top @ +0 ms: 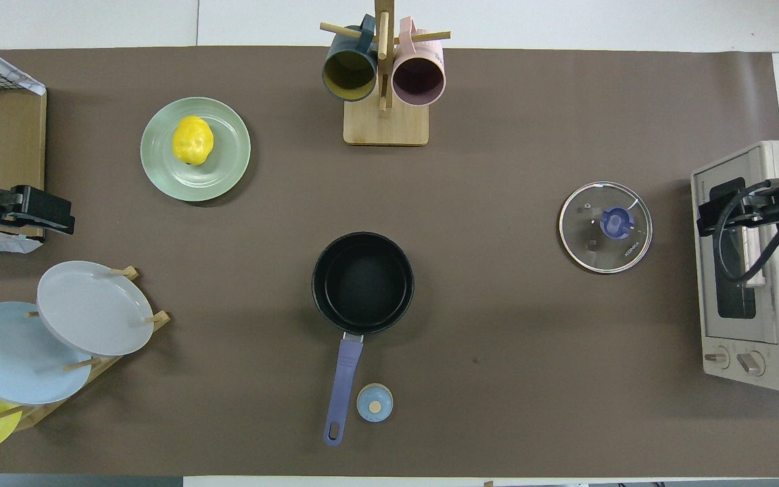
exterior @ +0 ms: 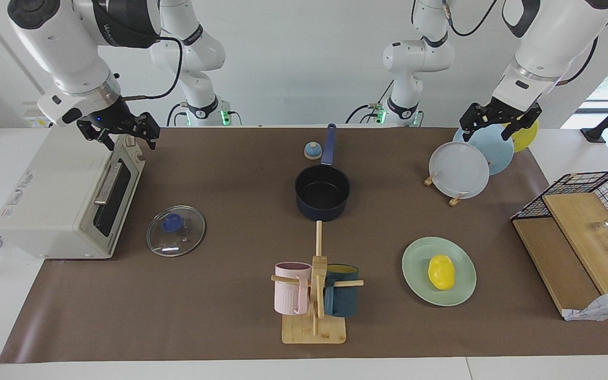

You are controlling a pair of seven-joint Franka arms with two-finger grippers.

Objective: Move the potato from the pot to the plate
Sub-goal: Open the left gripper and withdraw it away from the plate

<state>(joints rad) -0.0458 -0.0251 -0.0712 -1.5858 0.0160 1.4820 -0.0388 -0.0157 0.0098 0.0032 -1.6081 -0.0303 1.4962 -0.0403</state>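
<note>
The yellow potato (exterior: 441,272) (top: 193,140) lies on the mint-green plate (exterior: 415,282) (top: 227,169), toward the left arm's end of the table. The navy pot (exterior: 322,192) (top: 362,283) stands mid-table with nothing in its black inside, its handle pointing toward the robots. My left gripper (exterior: 494,126) (top: 51,211) hangs open and holds nothing, raised over the plate rack and well away from the plate. High over the toaster oven, my right gripper (exterior: 127,136) (top: 714,213) waits open and holds nothing.
A plate rack (exterior: 459,169) holds grey-white, light blue and yellow plates. The mug tree (exterior: 315,295) carries a pink and a teal mug. A glass lid (exterior: 176,230) lies by the toaster oven (exterior: 66,200). A small blue knob (exterior: 312,151) sits beside the pot handle. A wire basket (exterior: 594,200) stands at the left arm's end.
</note>
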